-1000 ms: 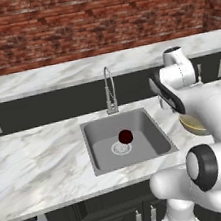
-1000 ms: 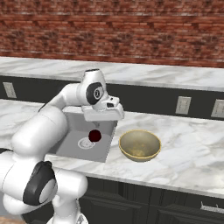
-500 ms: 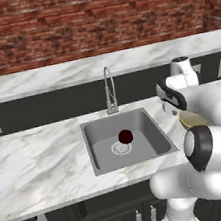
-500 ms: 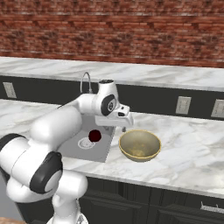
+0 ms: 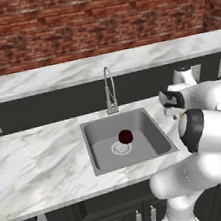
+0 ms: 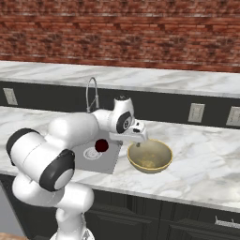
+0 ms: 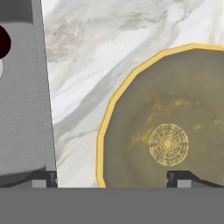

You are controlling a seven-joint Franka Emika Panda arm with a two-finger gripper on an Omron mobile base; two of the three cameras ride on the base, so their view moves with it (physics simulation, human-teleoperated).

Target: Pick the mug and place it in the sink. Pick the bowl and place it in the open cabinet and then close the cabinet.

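The mug (image 5: 125, 136) is sitting inside the sink (image 5: 152, 137), just beside the round drain (image 5: 120, 148), with the tall faucet (image 5: 109, 90) rising from the worktop (image 5: 34, 160) behind the basin. In the right base view the mug (image 6: 101, 146) is showing dark red against the grey floor of the sink (image 6: 105, 161), just clear of the white arm.

The bowl (image 6: 150, 155) is resting upright on the marble worktop (image 6: 206, 154) just to the right of the sink, and nothing is lying inside it. The gripper (image 6: 133, 142) is hanging over the bowl's left rim, pointing downward. In the hand view the jaws are standing wide apart: one fingertip (image 7: 43, 178) is lying over the sink's edge and the other fingertip (image 7: 183, 178) over the inside of the bowl (image 7: 170, 131), so the bowl's near rim is falling between them. The jaws are holding nothing. The mug (image 7: 3, 41) is peeking in as a dark shape at that view's left edge, within the sink (image 7: 22, 109).

In the left base view the gripper (image 5: 173, 107) is largely hidden behind the arm's own body.
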